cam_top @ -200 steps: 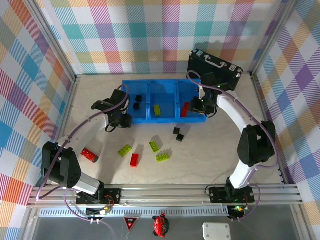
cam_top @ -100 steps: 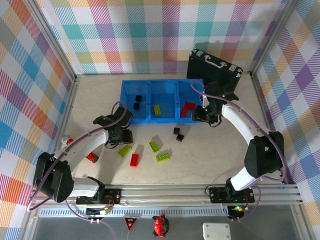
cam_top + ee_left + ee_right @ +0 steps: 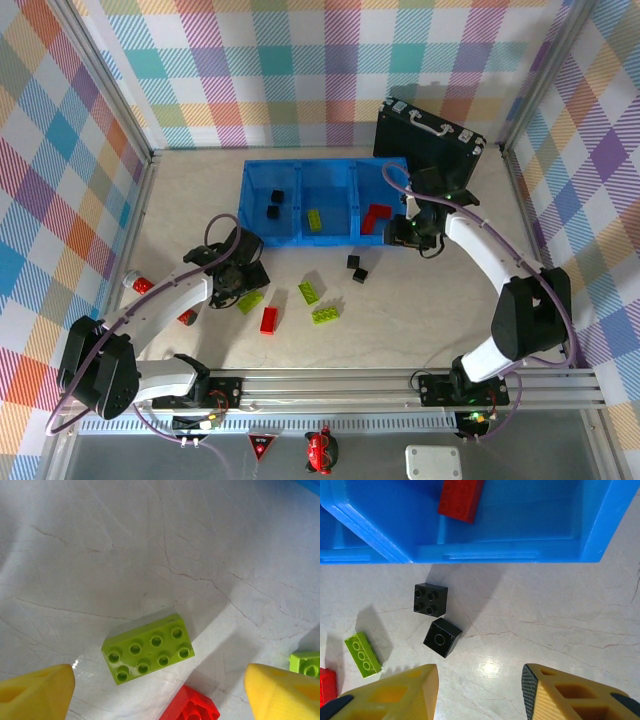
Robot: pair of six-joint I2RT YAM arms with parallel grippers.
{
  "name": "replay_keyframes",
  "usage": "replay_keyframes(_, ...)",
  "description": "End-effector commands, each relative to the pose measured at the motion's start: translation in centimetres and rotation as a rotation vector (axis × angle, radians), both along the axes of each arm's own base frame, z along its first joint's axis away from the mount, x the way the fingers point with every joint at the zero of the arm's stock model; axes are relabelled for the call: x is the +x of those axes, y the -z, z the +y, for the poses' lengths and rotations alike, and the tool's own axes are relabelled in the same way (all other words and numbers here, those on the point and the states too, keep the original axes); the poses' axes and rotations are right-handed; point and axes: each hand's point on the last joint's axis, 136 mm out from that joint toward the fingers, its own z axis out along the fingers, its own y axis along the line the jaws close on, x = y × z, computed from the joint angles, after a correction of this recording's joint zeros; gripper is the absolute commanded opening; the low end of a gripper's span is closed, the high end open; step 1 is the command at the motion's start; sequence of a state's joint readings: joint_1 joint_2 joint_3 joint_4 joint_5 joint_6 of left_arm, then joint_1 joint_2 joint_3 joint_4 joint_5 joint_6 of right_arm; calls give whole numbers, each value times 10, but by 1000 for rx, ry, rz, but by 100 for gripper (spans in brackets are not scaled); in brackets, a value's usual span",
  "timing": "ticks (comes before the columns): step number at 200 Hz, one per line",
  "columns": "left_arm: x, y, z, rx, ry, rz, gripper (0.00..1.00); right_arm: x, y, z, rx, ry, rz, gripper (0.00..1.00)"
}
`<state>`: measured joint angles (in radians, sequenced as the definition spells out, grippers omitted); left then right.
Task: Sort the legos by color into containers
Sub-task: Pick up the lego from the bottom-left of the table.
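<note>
Left hand [image 3: 159,692]: lime brick [image 3: 148,647] between fingers [image 3: 35,695], red brick [image 3: 190,707] just behind it. Right hand [image 3: 477,680]: bare worktop [image 3: 545,620] beneath, tray [image 3: 595,525] wall ahead.

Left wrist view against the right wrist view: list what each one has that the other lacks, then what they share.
Left wrist's own: a lime-green eight-stud brick flat on the table, centred between its fingers. Right wrist's own: two black cubes on the table and a red brick inside the blue tray. Shared: the pale veined table, a bit of blue tray, and yellow fingers spread open.
</note>
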<state>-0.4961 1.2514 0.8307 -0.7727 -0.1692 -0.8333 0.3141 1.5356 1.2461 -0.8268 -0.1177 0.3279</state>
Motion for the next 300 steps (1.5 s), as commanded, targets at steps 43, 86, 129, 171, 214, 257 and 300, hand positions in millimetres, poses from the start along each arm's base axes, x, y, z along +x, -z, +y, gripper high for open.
replay_keyframes(43,-6,38,-8,-38,-91,73,89,-10,-4,1,21,-14,-9,49)
replay_keyframes(86,-7,56,-14,-52,-89,120,84,-17,-1,-3,11,-6,-8,49)
replay_keyframes(129,-10,68,-16,-61,-97,146,81,-21,7,-1,21,-5,11,49)
replay_keyframes(171,-12,68,-14,-57,-95,146,75,-19,4,-1,17,-8,6,49)
replay_keyframes(214,-11,66,-14,-53,-89,145,70,-19,4,0,21,-6,7,49)
replay_keyframes(257,-9,62,-15,-51,-80,139,69,-19,3,0,21,-9,5,49)
replay_keyframes(300,-5,52,-16,-47,-55,124,66,-18,3,1,21,-6,4,49)
